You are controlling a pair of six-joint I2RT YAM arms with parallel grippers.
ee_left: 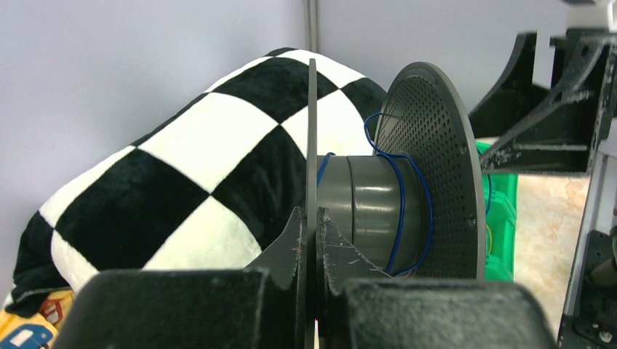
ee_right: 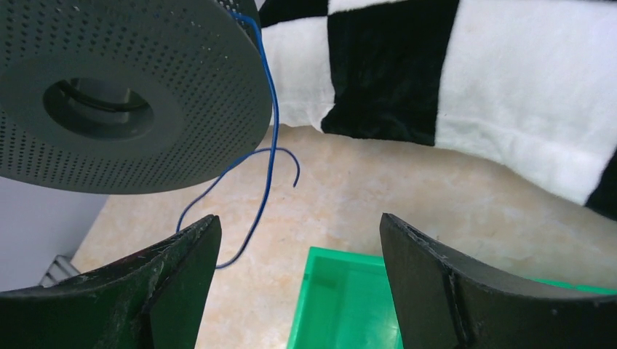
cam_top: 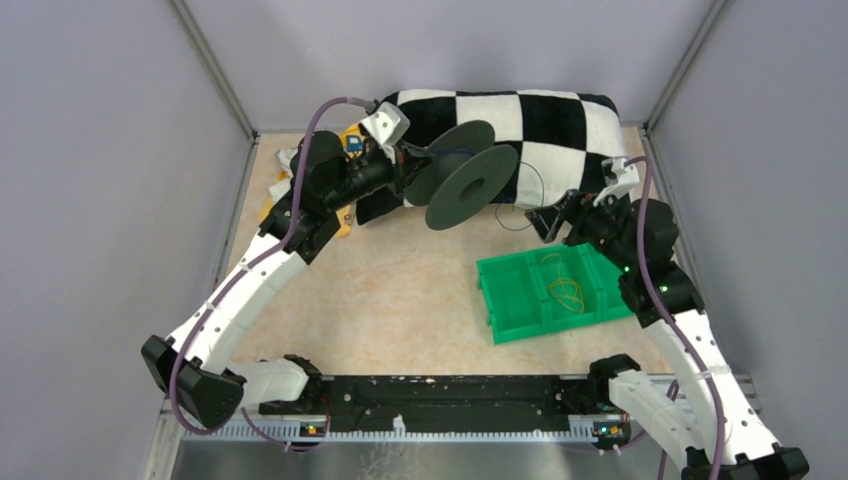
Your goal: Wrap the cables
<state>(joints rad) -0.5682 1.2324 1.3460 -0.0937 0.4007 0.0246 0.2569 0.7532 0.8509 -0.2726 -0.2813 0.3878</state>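
Observation:
The dark round two-flanged spool (cam_top: pixel 472 187) is held in the air in front of the pillow. My left gripper (cam_top: pixel 405 172) is shut on the thin edge of its rear flange, seen in the left wrist view (ee_left: pixel 313 233). The thin blue cable (ee_left: pixel 401 211) is wound loosely round the grey core a couple of turns. A loose end hangs off the perforated front flange (ee_right: pixel 131 94) and curls down over the table (ee_right: pixel 271 138). In the top view it loops to the right of the spool (cam_top: pixel 537 195). My right gripper (cam_top: pixel 558 215) is open and empty, just right of the spool, with its jaws wide apart (ee_right: pixel 298 240).
A black-and-white checkered pillow (cam_top: pixel 560 120) lies along the back wall. A green tray (cam_top: pixel 510 295) with yellow looped strands (cam_top: pixel 565 285) sits below the right gripper, and its corner shows between the right jaws (ee_right: pixel 342 291). Yellow and white clutter (cam_top: pixel 280 190) lies at the back left.

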